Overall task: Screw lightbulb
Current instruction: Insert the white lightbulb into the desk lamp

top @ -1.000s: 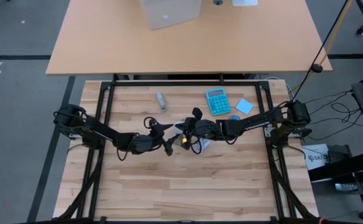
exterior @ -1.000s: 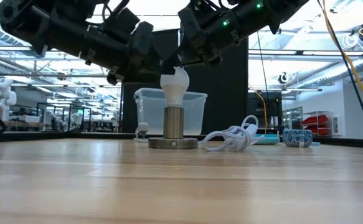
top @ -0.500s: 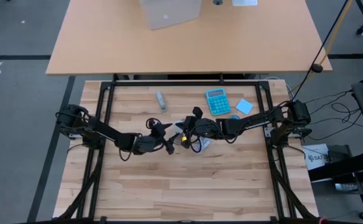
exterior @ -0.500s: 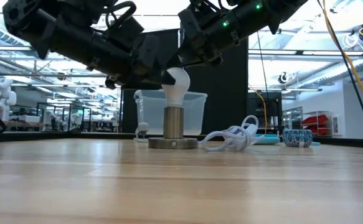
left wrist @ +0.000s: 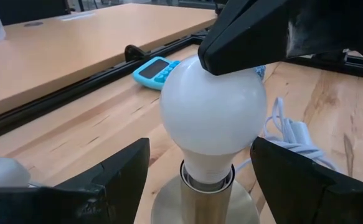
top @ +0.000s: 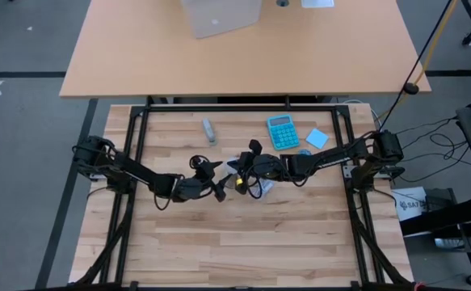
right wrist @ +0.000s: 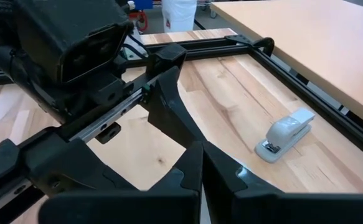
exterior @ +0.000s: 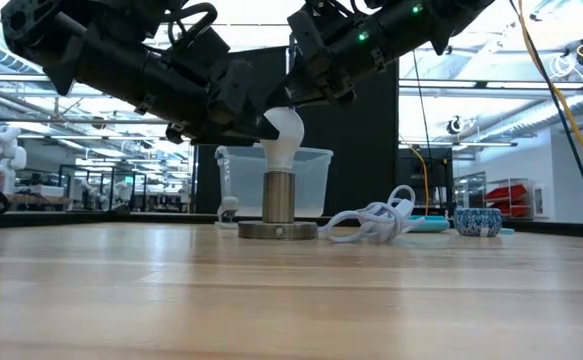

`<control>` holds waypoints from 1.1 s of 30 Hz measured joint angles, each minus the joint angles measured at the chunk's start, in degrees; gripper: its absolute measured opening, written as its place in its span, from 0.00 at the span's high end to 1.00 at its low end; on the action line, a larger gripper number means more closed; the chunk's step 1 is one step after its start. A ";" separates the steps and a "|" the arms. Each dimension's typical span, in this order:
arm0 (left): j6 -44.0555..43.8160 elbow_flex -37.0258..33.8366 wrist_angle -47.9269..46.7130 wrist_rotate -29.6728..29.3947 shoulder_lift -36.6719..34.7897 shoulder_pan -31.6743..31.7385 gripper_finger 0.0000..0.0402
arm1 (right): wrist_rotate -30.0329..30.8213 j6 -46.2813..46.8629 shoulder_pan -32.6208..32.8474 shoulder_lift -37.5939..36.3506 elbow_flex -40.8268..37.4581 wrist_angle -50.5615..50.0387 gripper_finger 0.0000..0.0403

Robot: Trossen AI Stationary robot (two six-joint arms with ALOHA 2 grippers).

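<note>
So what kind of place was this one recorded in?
Likely a robotics lab or workshop: a framed pale wooden worktable, a white humanoid robot in the background, and open industrial ceilings with shelving beyond.

Almost no text, label, brand, number or sign can be read in any view; the blue calculator shows only tiny, illegible keys, and a white box on the floor bears partly readable lettering that begins "SA", the rest too unclear to make out.

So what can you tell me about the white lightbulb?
The lightbulb is white, frosted and pear-shaped. It stands upright with its narrow end down in a round metal socket on the wooden table. The right hand, shut, presses on its top. The left hand is open, one finger on each side, not touching it.
</note>
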 joint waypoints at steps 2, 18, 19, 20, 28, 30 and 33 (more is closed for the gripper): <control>0.01 0.00 -0.02 0.09 0.00 0.00 0.30 | -0.12 -0.47 0.07 0.04 -0.02 0.49 1.00; 0.46 -0.02 -0.02 0.00 0.00 -0.85 0.30 | -0.14 -3.94 0.66 0.11 -0.11 3.31 1.00; 0.47 -0.02 -0.02 0.02 0.00 -0.85 0.30 | -0.14 -3.97 0.66 0.11 -0.11 3.31 1.00; 0.47 -0.02 -0.02 0.04 0.00 -0.85 0.30 | -0.14 -4.04 0.66 0.11 -0.11 3.31 1.00; 0.49 -0.03 0.02 0.52 0.00 -0.87 0.30 | 0.06 -6.96 1.35 -1.00 -0.24 3.14 1.00; 0.49 -0.04 0.06 0.97 0.00 -0.85 0.30 | -0.10 -7.74 1.40 -1.57 -0.26 3.16 1.00; 0.49 -0.04 0.11 0.97 0.00 -0.82 0.30 | -0.71 -8.91 1.46 -2.24 -0.35 2.87 1.00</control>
